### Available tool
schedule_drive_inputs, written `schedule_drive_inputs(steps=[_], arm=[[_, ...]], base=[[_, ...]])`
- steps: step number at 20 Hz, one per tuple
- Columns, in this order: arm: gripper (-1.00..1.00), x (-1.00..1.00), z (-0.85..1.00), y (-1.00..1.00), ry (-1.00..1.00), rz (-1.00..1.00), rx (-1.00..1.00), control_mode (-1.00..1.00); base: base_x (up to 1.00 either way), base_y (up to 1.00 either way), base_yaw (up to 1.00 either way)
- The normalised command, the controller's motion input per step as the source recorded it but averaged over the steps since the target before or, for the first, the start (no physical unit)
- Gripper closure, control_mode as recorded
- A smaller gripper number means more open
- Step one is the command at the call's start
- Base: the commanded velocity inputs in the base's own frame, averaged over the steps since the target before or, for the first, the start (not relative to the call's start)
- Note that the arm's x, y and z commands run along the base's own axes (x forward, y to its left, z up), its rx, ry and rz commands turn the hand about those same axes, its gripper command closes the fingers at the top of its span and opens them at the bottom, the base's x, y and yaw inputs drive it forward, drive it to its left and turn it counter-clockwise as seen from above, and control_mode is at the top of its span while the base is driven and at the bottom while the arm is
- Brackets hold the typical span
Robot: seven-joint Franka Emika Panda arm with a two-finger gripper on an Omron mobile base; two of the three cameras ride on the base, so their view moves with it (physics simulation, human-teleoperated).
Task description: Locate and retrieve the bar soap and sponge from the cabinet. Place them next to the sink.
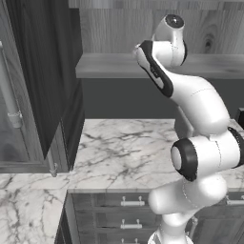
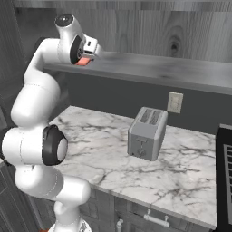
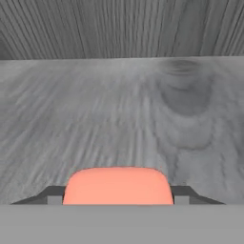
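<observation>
Holding the small flat salmon-pink bar soap (image 3: 117, 186) between its dark fingertips, the end effector (image 2: 86, 58) sits over the near left part of the flat grey shelf (image 2: 154, 68) of the light grey wood-grain cabinet (image 1: 114, 28). Risk: the soap, gripped at its edges, may slip or snag the shelf lip on withdrawal, judged from the low hold. Pose: white arm reared high from the base, elbow bent, wrist reaching level into the cabinet above the white marble desk (image 1: 124, 152). Silver toaster (image 2: 146, 133) stands well right.

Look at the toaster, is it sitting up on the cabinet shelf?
No, the toaster stands on the marble counter, below the shelf.
</observation>
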Motion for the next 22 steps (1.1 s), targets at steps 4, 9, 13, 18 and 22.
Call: schedule_drive_inputs(steps=[4, 9, 13, 18, 22], arm=[[1.0, -0.71, 0.12, 0.0, -0.05, 0.0, 0.0, -1.0], [1.0, -0.76, 0.15, 0.0, -0.04, 0.0, 0.0, -1.0], [1.0, -0.84, 0.09, 0.0, -0.04, 0.0, 0.0, -1.0], [1.0, -0.99, 0.01, 0.0, -0.04, 0.0, 0.0, -1.0], [1.0, -1.0, 0.0, 0.0, -0.05, 0.0, 0.0, -1.0]], base=[[0.0, 0.0, 0.0], [0.0, 0.0, 0.0], [0.0, 0.0, 0.0], [0.0, 0.0, 0.0], [0.0, 0.0, 0.0]])
